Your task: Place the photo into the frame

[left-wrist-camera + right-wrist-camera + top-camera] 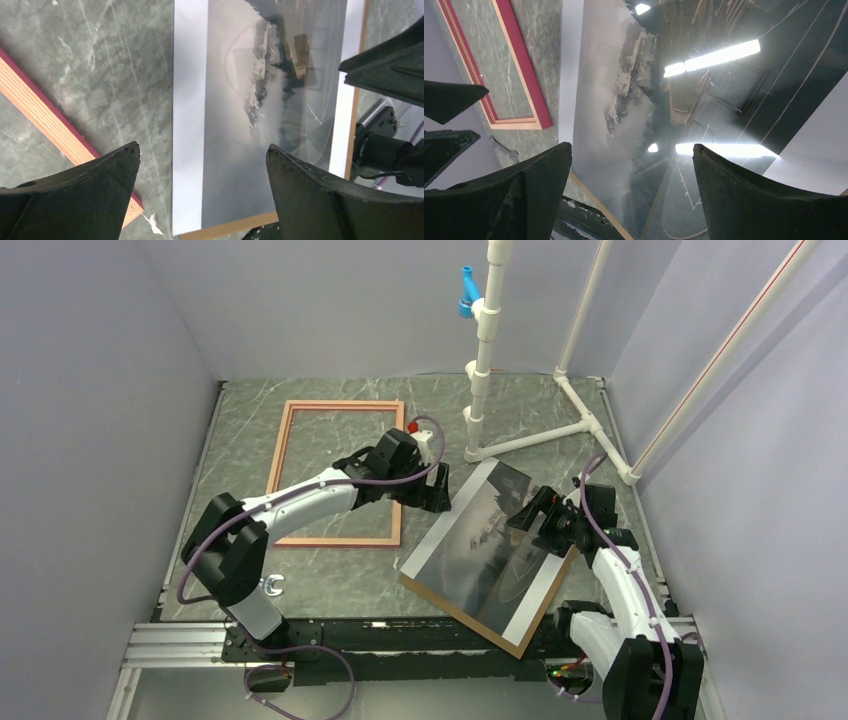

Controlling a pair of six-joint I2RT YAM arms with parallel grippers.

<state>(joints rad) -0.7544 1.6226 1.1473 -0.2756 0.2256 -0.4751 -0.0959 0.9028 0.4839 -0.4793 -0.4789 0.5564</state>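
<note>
Left fingers (75, 195) are spread wide with nothing between them, one tip over bare counter (330, 580), the other over the photo (240, 125), so they straddle its white-banded edge. Right fingers (524, 200) are wide apart too and empty, hanging over the glossy dark end of the print. Nobody has hold of anything yet.

The photo lies face up on the brown backing board (240, 223), skewed on the right of the counter. The frame (520, 60) lies flat, well apart to the left, with the left arm reaching across over its middle.

Here's what worries me. That print sits dead flat on the board, and a tip coming down could skate on the gloss and shove the sheet instead of getting under it. Or the pinch could catch the board as well and lift both. Press too hard and you crease or scuff it.

Both wrists are crowded over one sheet, so a clash looks possible. And the photo sits turned against the frame, so a carry without squaring it up could snag a corner on the border.
</note>
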